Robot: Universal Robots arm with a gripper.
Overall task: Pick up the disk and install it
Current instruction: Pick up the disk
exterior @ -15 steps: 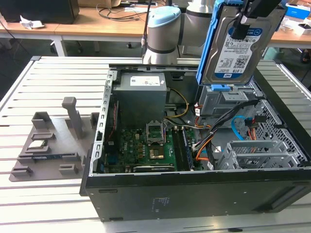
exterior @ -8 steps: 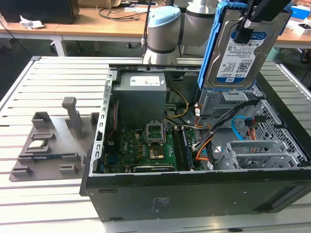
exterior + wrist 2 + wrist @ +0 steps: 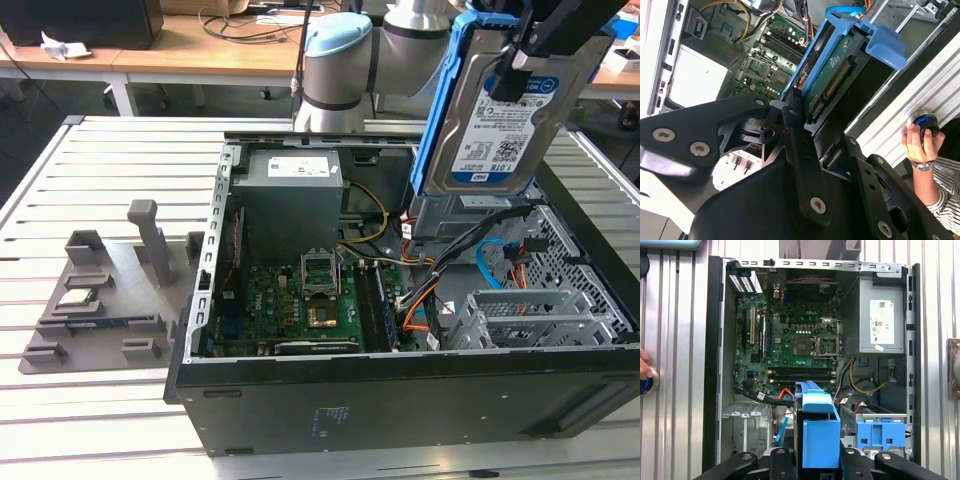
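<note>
In the exterior view, nearest is the black wall of the open desktop computer case, lying on its side on a slatted metal table. Inside it, the green motherboard sits at about seven o'clock from the case's middle and the grey drive cage at four o'clock. A grey parts fixture lies outside the case at nine o'clock.

Above the cage, at one o'clock, the gripper is clenched on the disk. The disk hangs upright with its label facing the camera. The jaws press on its two broad faces at the upper end, and the rest juts down toward the case.

Farther back are the grey power supply and the arm's base.
</note>
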